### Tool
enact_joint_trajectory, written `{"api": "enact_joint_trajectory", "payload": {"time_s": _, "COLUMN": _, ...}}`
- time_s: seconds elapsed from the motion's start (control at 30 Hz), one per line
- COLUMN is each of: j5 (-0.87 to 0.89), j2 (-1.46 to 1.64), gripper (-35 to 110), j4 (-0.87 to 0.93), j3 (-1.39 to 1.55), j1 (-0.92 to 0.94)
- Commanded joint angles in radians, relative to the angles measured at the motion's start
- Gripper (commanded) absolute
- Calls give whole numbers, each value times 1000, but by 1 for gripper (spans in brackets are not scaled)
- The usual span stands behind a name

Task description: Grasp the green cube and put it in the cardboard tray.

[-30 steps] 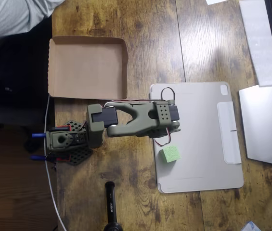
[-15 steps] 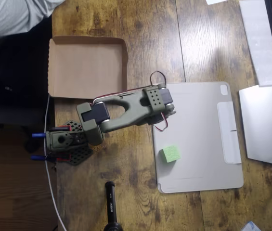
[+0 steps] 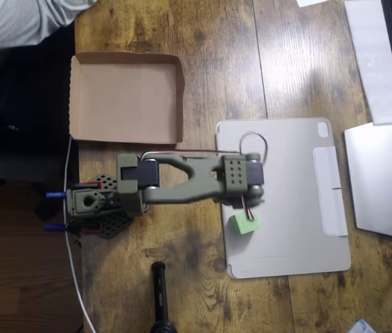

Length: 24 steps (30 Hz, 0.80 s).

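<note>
The green cube [image 3: 244, 223] lay on the grey tablet cover [image 3: 286, 194] — pincer [image 3: 248, 208] not directly above it, grip state unreadable; cardboard tray [image 3: 125, 97] well apart.

- wooden table [image 3: 202, 69], dark brown planks w/ knots, covers most of frame
- flat grey tablet cover [image 3: 300, 208], centre-right, lies flat on table; small cutout at its upper right corner, lighter flap strip down its right side
- black cylindrical object [image 3: 161, 302], bottom centre, lies flat on table; white lettering on side, too small to read
- white cable [image 3: 73, 257], runs down left edge of table to bottom of frame
- silver-grey flat panel [image 3: 379, 180], right edge, beside tablet cover
- pale sheet [image 3: 372, 55], upper right corner
- person's grey sleeve [image 3: 15, 24], upper left corner, off the table
</note>
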Motion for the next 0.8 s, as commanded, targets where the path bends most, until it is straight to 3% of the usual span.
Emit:
{"api": "enact_joint_trajectory", "payload": {"time_s": 0.0, "j5": -83, "j2": 2, "gripper": 9, "j4": -48, "j3": -46, "j1": 69}}
{"api": "enact_joint_trajectory", "payload": {"time_s": 0.13, "j5": -124, "j2": -55, "gripper": 12, "j4": -84, "j3": -104, "j1": 120}}
{"api": "enact_joint_trajectory", "payload": {"time_s": 0.4, "j5": -192, "j2": -63, "gripper": 17, "j4": 12, "j3": -195, "j1": 143}}
{"api": "enact_joint_trajectory", "payload": {"time_s": 0.77, "j5": -236, "j2": -69, "gripper": 26, "j4": 69, "j3": -114, "j1": 117}}
